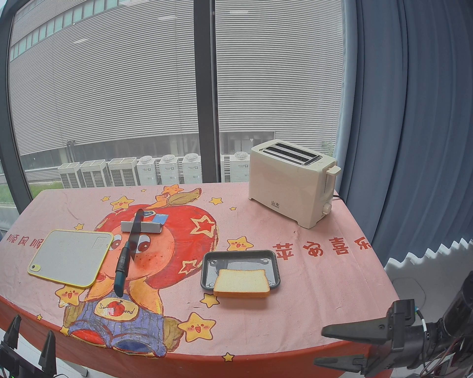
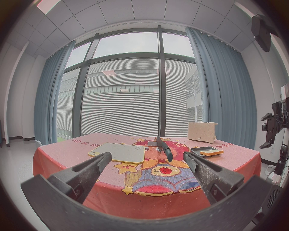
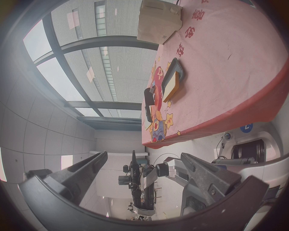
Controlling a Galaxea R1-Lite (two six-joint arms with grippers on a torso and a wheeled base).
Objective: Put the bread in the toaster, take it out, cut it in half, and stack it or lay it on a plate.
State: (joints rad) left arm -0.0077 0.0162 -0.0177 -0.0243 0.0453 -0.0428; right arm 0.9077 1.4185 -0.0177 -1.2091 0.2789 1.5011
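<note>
Progress: no step done | bread (image 1: 241,283) whole, on near edge of tray (image 1: 240,256), apart from toaster (image 1: 290,179) | left gripper (image 2: 147,156), right gripper (image 1: 322,347): jaws wide, empty | outstanding: toasting, cutting, plating.

Bread (image 1: 241,283) on tray (image 1: 240,257), toaster (image 1: 290,189) behind right, knife (image 1: 125,253) and board (image 1: 69,257) left

Daylight is pouring through the tall dark-framed window (image 1: 204,88). Beyond it stands a grey ribbed building facade (image 1: 276,64), with a row of white outdoor fan units (image 1: 128,171) at its foot. Heavy blue-grey pleated curtains (image 1: 409,123) hang at both sides. In front, the table under a pink cartoon-print cloth (image 1: 320,300). Overhead, white ceiling tiles (image 2: 144,12) and one lit ceiling panel (image 2: 46,4); plain white walls (image 2: 18,99), glossy pale floor (image 2: 18,162).
</note>
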